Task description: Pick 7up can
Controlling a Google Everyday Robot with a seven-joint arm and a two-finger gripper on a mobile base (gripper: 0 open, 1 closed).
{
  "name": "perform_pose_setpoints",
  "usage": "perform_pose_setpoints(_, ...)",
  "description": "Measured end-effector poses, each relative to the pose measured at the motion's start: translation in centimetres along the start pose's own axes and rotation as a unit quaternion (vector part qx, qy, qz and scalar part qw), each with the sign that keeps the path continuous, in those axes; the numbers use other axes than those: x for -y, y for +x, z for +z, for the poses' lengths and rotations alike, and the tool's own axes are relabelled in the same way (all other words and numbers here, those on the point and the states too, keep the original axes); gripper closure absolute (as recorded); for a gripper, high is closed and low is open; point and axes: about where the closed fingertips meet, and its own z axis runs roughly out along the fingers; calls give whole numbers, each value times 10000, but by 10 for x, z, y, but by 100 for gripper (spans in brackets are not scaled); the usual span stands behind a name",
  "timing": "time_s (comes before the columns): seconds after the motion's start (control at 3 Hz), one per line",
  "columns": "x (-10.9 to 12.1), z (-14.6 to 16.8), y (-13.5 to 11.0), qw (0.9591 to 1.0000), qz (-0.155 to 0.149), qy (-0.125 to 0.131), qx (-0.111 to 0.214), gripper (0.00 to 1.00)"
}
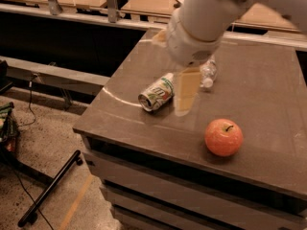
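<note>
The 7up can (156, 93) lies on its side on the brown table (268, 95), near the left edge, with its silver end facing front left. It is white and green. My gripper (185, 91) hangs from the big white arm (206, 18) that reaches in from the top right. It is just to the right of the can, well above the table top, and holds nothing that I can see.
A red apple (223, 137) sits near the table's front edge, right of the can. A clear plastic bottle (208, 73) lies behind my gripper, partly hidden by the arm. The floor and a black stand leg (50, 188) are to the left.
</note>
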Motion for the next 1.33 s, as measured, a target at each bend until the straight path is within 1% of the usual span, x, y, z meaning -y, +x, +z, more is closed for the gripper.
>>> perform_pose_setpoints(0.33, 20, 50, -25, 9975, -696, -51, -144, 0)
perform_pose_setpoints(0.67, 28, 96, -25, 9949, -944, -186, -292, 0)
perform_pose_setpoints(1.0, 28, 97, -24, 9946, -985, -214, -260, 0)
perform_pose_setpoints(1.33, 30, 101, -15, 9909, -1279, -421, -29, 0)
